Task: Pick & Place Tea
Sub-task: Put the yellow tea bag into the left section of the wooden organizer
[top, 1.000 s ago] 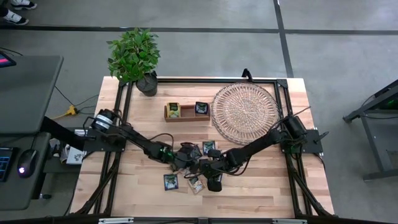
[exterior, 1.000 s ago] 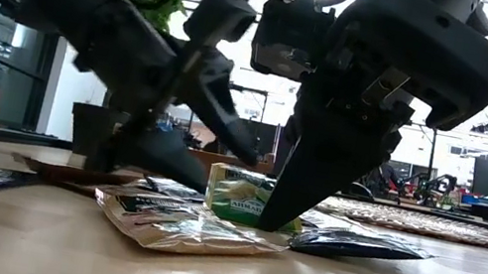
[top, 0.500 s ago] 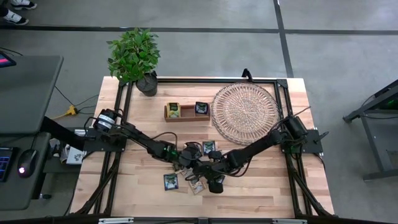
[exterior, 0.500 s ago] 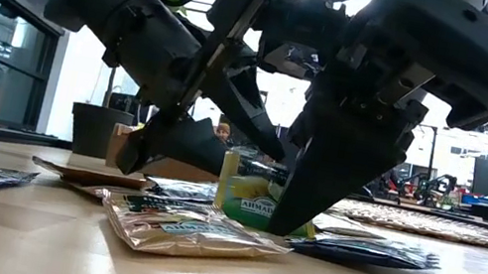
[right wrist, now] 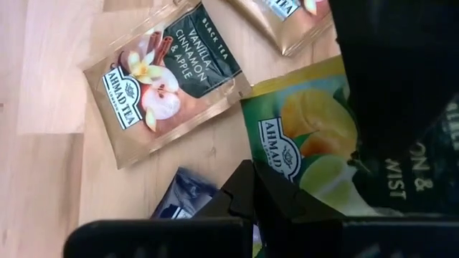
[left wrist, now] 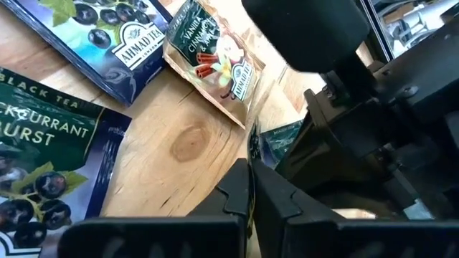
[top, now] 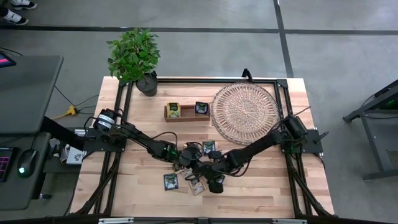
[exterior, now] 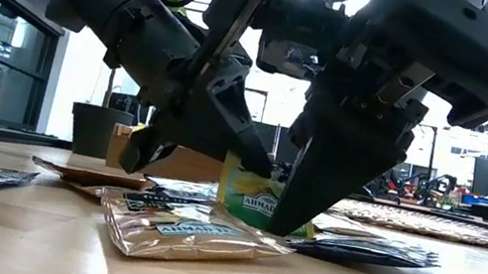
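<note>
Now the left tool [exterior: 222,148] has closed on the yellow-green sachet [exterior: 248,198].

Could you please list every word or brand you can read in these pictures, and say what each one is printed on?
"AHMAD TEA", "BLACK TEA", "VANILLA, CINNAMON & APPLE": beige sachet.
"AHMAD TEA": yellow-green sachet; "AHMAD" shows on it in the low view too.
"WIST": dark patch beside it, cut off.
"AHMAD TEA": navy berry sachet.
"BLACK TEA", "CKCURRANT", "URST": dark sachet, cut off.
"VANILLA": beige sachet; remainder unreadable.
High view: print too small.
</note>
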